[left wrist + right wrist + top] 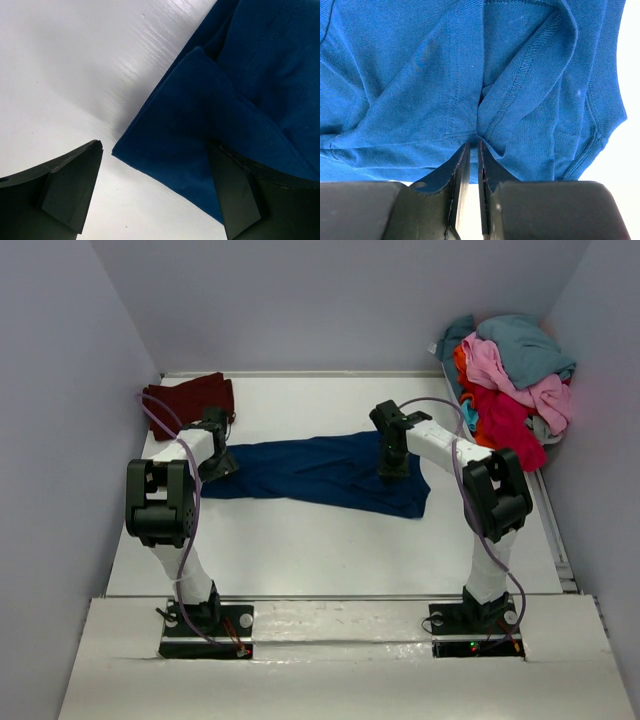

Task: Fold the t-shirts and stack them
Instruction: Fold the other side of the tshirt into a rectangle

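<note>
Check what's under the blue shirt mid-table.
Only the white table shows around the edges of the blue shirt. Anything directly beneath the cloth is covered, so I cannot tell. The right claw is closed above the shirt, holding nothing.

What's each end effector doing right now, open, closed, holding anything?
Left end effector: open, gripping nothing.
Right end effector: closed, gripping nothing.
</note>
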`<state>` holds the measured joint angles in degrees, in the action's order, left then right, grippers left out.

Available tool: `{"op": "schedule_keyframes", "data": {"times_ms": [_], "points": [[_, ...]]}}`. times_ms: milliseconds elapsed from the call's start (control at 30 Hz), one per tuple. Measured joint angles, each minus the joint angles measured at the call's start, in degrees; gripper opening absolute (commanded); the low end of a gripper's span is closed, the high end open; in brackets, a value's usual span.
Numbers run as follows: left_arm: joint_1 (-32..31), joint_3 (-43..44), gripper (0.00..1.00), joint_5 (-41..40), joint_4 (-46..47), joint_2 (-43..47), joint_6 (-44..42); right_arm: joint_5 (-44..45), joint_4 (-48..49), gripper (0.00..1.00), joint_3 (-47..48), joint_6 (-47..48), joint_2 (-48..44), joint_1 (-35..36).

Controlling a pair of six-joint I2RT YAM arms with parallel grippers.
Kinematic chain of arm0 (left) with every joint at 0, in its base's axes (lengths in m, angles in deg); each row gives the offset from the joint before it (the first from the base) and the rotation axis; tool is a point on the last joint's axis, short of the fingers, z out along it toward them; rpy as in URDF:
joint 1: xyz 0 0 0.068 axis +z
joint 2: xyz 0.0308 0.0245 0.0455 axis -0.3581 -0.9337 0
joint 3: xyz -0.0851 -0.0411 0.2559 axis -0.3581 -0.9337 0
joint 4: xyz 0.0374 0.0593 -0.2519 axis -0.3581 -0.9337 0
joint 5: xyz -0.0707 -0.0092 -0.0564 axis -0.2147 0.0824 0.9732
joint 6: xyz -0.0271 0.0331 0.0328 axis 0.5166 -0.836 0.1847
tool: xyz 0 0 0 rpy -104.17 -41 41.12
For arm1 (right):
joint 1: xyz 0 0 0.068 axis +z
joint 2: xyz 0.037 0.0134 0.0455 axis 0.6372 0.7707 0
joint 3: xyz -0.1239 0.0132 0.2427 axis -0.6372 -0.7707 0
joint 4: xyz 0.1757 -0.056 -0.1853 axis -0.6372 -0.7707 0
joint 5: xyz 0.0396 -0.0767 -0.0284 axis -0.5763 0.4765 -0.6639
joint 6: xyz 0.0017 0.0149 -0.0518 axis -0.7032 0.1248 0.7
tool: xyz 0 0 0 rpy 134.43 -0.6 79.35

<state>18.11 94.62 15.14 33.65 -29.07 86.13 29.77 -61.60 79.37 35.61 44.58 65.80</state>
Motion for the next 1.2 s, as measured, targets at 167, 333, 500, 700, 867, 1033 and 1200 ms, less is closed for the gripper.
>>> {"op": "schedule_keyframes", "data": {"times_ms": [167, 333, 500, 700, 867, 1033, 1200], "points": [[0.0, 0.0, 0.99, 0.0, 0.0, 0.0, -0.1, 0.1, 0.0, 0.26, 0.0, 0.0, 0.0, 0.0], [0.0, 0.0, 0.99, 0.0, 0.0, 0.0, -0.2, 1.9, -0.1, 0.3, -0.7, 0.1, -0.1, 0.0], [0.0, 0.0, 0.99, 0.0, 0.0, 0.0, -0.4, 3.1, 0.0, 0.3, -3.5, -0.5, -0.1, -0.3], [0.0, -0.3, 0.99, -0.1, 0.3, 0.0, -0.6, 3.1, 0.2, 0.3, -4.9, -0.7, -0.1, -0.7], [0.0, -0.7, 0.99, -0.1, 0.7, 0.0, -0.6, 2.6, 0.8, 0.3, -5.0, -0.7, -0.1, -0.7], [0.0, -0.7, 0.99, -0.1, 0.7, 0.0, -0.6, 2.1, 0.5, 0.3, -3.7, -0.5, 0.1, -0.7], [0.0, -0.8, 0.99, -0.2, 0.9, 0.0, -0.6, 2.0, 0.4, 0.33, 2.0, 0.0, 1.5, -0.7]]}}
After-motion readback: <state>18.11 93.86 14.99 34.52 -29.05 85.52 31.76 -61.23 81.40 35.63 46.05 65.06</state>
